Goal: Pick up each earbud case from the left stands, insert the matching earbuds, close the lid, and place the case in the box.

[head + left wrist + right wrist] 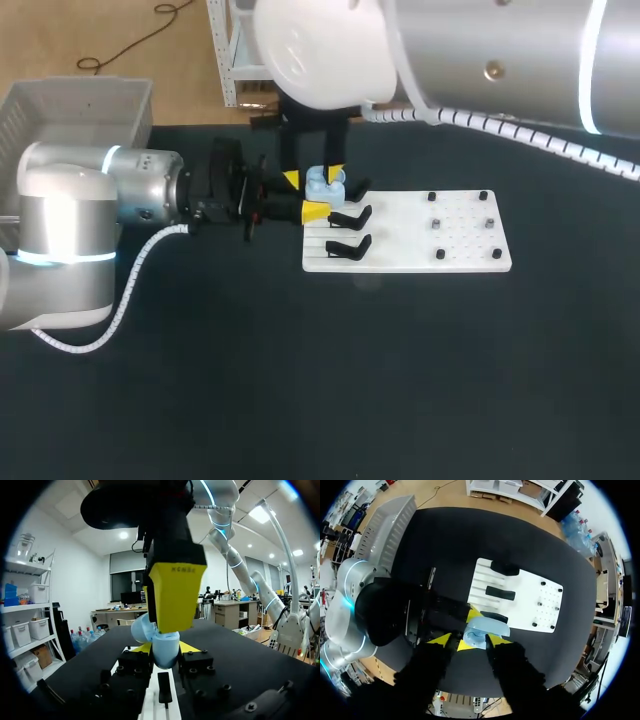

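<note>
**Item: earbud case** (326, 183). Light blue, rounded. It is held in the air above the far-left corner of the white board (400, 235), over the stands and clear of them. A second rounded blue part shows beside the body in the left wrist view, which is probably the lid standing open. The contents are not visible.

**Left gripper** (166, 650). Enters from 9 o'clock of the case. Its two yellow tips pinch the case from opposite sides.

**Right gripper** (467, 640). Comes down from 12 o'clock. The fingers are spread. One yellow tip lies against the case and the other stands off at about 9 o'clock, not touching.

**Stands** (349, 216). Black, in a row on the board's left part, at 5 to 6 o'clock of the case.

**Pegs** (437, 225). Small and dark, on the board's right part at 3 to 4 o'clock. They are too small to tell whether any carry earbuds.

**Box** (75, 100). Pale grey crate at 10 o'clock, well apart from the case.

**Table** (300, 380). Black surface carrying the board.

**Step in hand (judged).** The case is off its stand and steadied by the left arm, and the right arm is working at it. That points to the insert-or-close stage. Delivery to the box is not yet begun.

**Next move (judged).** The left pinch should hold firm while the right finger presses squarely on the lid. An off-centre push could twist the case in the grip.
</note>
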You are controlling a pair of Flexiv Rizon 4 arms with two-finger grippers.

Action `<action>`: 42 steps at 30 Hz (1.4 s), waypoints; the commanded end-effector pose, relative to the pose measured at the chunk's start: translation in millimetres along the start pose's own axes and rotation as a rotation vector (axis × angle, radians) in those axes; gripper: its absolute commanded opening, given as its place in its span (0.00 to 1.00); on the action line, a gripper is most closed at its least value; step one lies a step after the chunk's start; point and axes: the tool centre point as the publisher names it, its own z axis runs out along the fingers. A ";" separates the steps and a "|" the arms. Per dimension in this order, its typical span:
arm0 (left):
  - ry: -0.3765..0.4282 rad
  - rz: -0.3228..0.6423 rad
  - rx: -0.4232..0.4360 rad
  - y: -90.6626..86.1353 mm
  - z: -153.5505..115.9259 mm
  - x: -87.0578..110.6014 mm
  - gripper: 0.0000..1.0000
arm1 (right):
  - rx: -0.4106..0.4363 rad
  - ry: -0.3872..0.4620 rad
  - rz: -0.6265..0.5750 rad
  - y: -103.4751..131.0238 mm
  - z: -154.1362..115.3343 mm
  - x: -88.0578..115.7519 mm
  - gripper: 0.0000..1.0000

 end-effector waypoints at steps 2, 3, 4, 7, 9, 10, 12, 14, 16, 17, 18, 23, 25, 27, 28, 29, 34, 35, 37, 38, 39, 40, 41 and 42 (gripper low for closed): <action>-0.002 0.003 -0.005 -1.3 -0.2 -0.2 0.00 | 0.000 -0.010 -0.007 2.1 -7.1 6.4 0.89; -0.002 0.003 -0.005 -1.3 -0.2 -0.2 0.00 | -0.001 -0.012 -0.008 2.7 -9.0 8.4 0.91; -0.002 0.003 -0.005 -1.3 -0.2 -0.2 0.00 | -0.002 -0.016 -0.009 3.1 -11.6 10.3 0.93; -0.002 0.003 -0.005 -1.3 -0.2 -0.2 0.00 | -0.016 -0.038 -0.001 1.3 -22.3 13.6 1.00; -0.002 0.003 -0.005 -1.3 -0.2 -0.2 0.00 | -0.039 -0.061 0.028 -5.7 -30.5 10.6 1.00; -0.002 0.003 -0.005 -1.3 -0.2 -0.2 0.00 | -0.046 -0.076 0.054 -10.7 -32.6 7.2 1.00; -0.002 0.003 -0.005 -1.3 -0.2 -0.2 0.00 | -0.071 -0.101 0.104 -21.0 -34.9 -0.4 1.00; -0.002 0.003 -0.005 -1.3 -0.2 -0.2 0.00 | -0.080 -0.127 0.171 -34.0 -33.3 -11.2 1.00; -0.002 0.003 -0.005 -1.3 -0.2 -0.2 0.00 | -0.080 -0.152 0.237 -45.6 -30.2 -20.4 1.00; -0.002 0.003 -0.005 -1.3 -0.2 -0.2 0.00 | -0.075 -0.158 0.266 -51.5 -27.5 -26.0 1.00; -0.002 0.003 -0.005 -1.3 -0.2 -0.2 0.00 | -0.074 -0.166 0.288 -56.3 -24.7 -30.2 1.00; -0.002 0.003 -0.005 -1.3 -0.2 -0.2 0.00 | -0.078 -0.165 0.358 -74.4 -8.9 -48.7 1.00; -0.002 0.003 -0.005 -1.3 -0.2 -0.2 0.00 | -0.076 -0.153 0.365 -77.3 -4.1 -52.2 1.00; -0.002 0.003 -0.005 -1.3 -0.2 -0.2 0.00 | -0.068 -0.137 0.374 -80.0 1.9 -54.1 1.00; -0.002 0.003 -0.005 -1.3 -0.2 -0.2 0.00 | -0.066 -0.126 0.375 -81.0 4.8 -54.3 1.00; -0.002 0.003 -0.005 -1.3 -0.2 -0.2 0.00 | -0.065 -0.114 0.376 -81.9 8.2 -53.6 1.00; -0.002 0.003 -0.005 -1.3 -0.2 -0.2 0.00 | -0.065 -0.070 0.364 -81.4 19.8 -43.9 1.00; -0.002 0.003 -0.005 -1.3 -0.2 -0.2 0.00 | -0.067 -0.063 0.361 -80.5 20.3 -40.5 1.00; -0.002 0.003 -0.005 -1.3 -0.2 -0.2 0.00 | -0.078 -0.047 0.353 -78.3 19.9 -32.1 1.00; -0.002 0.003 -0.005 -1.3 -0.2 -0.2 0.00 | -0.079 -0.046 0.352 -77.5 19.5 -29.9 1.00; -0.002 0.003 -0.005 -1.3 -0.2 -0.2 0.00 | -0.077 -0.042 0.348 -76.5 18.8 -27.7 1.00; -0.002 0.003 -0.005 -1.3 -0.2 -0.2 0.00 | -0.076 -0.041 0.346 -75.3 17.3 -23.6 1.00; -0.002 0.003 -0.005 -1.3 -0.2 -0.2 0.00 | -0.077 -0.040 0.345 -74.8 16.3 -21.6 1.00; -0.002 0.003 -0.005 -1.3 -0.2 -0.2 0.00 | -0.077 -0.038 0.342 -74.2 15.0 -18.9 1.00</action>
